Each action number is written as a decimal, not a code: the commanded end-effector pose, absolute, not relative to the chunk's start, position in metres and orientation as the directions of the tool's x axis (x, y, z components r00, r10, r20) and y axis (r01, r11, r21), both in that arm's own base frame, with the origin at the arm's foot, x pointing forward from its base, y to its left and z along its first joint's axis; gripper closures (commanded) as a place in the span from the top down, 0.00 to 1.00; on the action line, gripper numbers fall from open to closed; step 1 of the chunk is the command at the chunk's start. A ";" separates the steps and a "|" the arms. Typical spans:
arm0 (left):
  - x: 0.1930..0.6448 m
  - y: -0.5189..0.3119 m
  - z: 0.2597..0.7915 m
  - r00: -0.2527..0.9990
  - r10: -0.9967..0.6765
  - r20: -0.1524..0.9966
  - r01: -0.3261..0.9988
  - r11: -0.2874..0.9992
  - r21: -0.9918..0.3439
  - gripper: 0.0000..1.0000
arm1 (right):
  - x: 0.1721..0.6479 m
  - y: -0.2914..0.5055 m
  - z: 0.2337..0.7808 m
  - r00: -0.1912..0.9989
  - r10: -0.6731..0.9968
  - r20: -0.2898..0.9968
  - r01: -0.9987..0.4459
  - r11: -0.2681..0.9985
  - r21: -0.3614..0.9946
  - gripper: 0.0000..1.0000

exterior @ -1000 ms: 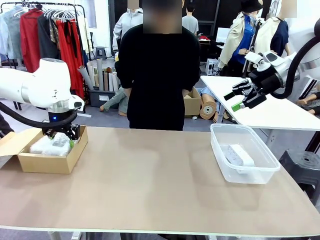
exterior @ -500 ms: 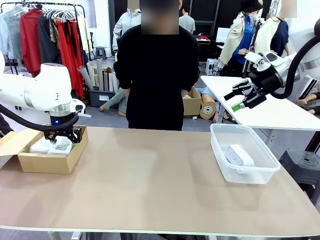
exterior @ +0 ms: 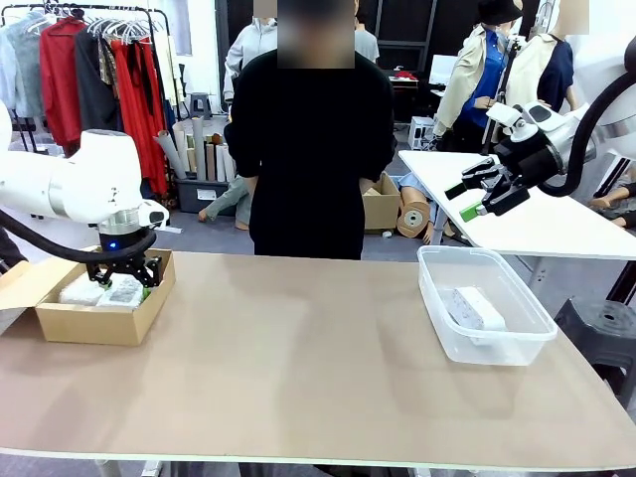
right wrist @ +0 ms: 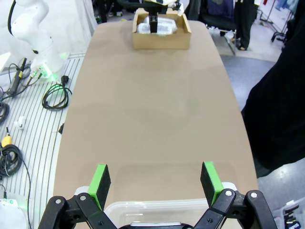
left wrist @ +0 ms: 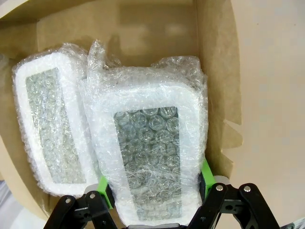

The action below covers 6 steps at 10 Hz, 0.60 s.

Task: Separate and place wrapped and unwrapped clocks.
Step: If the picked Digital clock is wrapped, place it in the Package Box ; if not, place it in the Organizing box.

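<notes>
1. Cardboard box (exterior: pixel 99 316) sits directly beneath the left gripper (left wrist: pixel 155 191), whose green pads (left wrist: pixel 103 198) press on both sides of a bubble-wrapped clock (left wrist: pixel 150 152), gripping it at its near end.
2. Just beside that gripper, inside the same box, lies a second bubble-wrapped clock (left wrist: pixel 52 124), touching the gripped one along its long side.
3. Right gripper (right wrist: pixel 155 179) hangs well above the table (exterior: pixel 298 368) with its fingers spread wide and nothing between them.
4. Below the right gripper stands a clear plastic tub (exterior: pixel 435 298) holding the bare white clock (exterior: pixel 475 308).
5. Beyond both grippers, a person in black (exterior: pixel 313 149) stands at the far table edge.
</notes>
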<state>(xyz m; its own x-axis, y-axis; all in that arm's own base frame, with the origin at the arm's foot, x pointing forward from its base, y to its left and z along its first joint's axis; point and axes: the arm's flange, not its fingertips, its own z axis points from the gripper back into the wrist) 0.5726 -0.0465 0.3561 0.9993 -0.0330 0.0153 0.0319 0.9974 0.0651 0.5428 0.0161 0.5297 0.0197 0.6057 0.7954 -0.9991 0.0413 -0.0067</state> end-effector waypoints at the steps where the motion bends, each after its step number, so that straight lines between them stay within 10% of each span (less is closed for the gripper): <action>1: 0.575 -0.045 0.359 1.000 -0.007 0.022 0.006 0.998 0.057 0.00 | 0.542 0.017 0.533 0.015 0.607 0.795 -0.999 0.041 -0.013 1.00; 6: 0.579 -0.042 0.369 0.999 0.006 0.041 -0.008 0.998 0.055 0.96 | 0.542 0.017 0.533 0.015 0.607 0.795 -0.999 0.041 -0.013 1.00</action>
